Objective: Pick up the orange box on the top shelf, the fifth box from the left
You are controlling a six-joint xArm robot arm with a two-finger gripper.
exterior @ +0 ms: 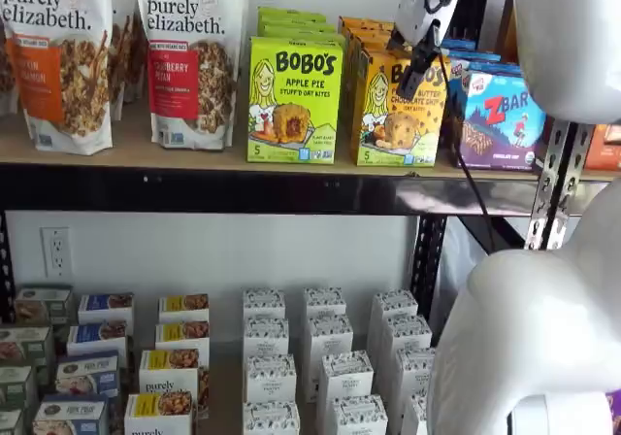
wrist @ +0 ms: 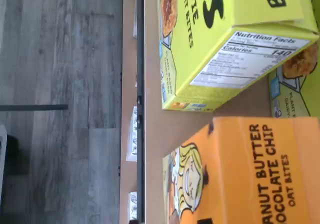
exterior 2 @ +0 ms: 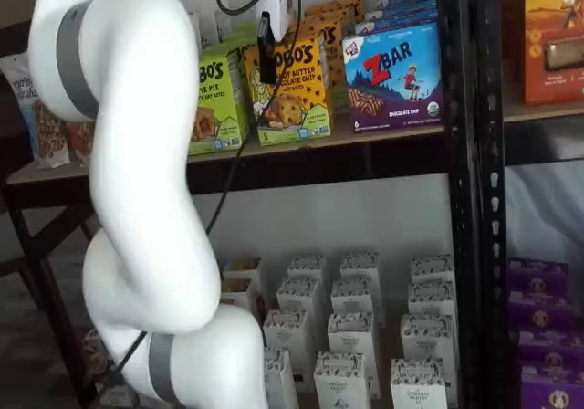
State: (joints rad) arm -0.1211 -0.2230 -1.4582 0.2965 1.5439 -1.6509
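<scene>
The orange box [exterior: 386, 115] stands upright on the top shelf [exterior: 243, 190], between a lime-green box and a blue box. It shows in both shelf views [exterior 2: 301, 99] and fills a corner of the wrist view [wrist: 250, 174], printed "NUT BUTTER CHOCOLATE CHIP". The shelf's tan board [wrist: 155, 124] and black rail also show there. My gripper [exterior: 419, 71] hangs in front of the orange box's upper right part, white body above, black fingers pointing down. In a shelf view [exterior 2: 266, 62] it covers the box's upper left edge. The fingers show side-on with no plain gap; whether they touch the box is unclear.
A lime-green Apple Pie box [exterior: 291, 100] stands just left of the orange box, a blue Zbar box [exterior: 500, 119] just right. Granola bags [exterior: 194, 56] stand further left. Small white boxes [exterior: 320, 357] fill the lower level. A perforated black upright [exterior 2: 470, 153] stands at the right.
</scene>
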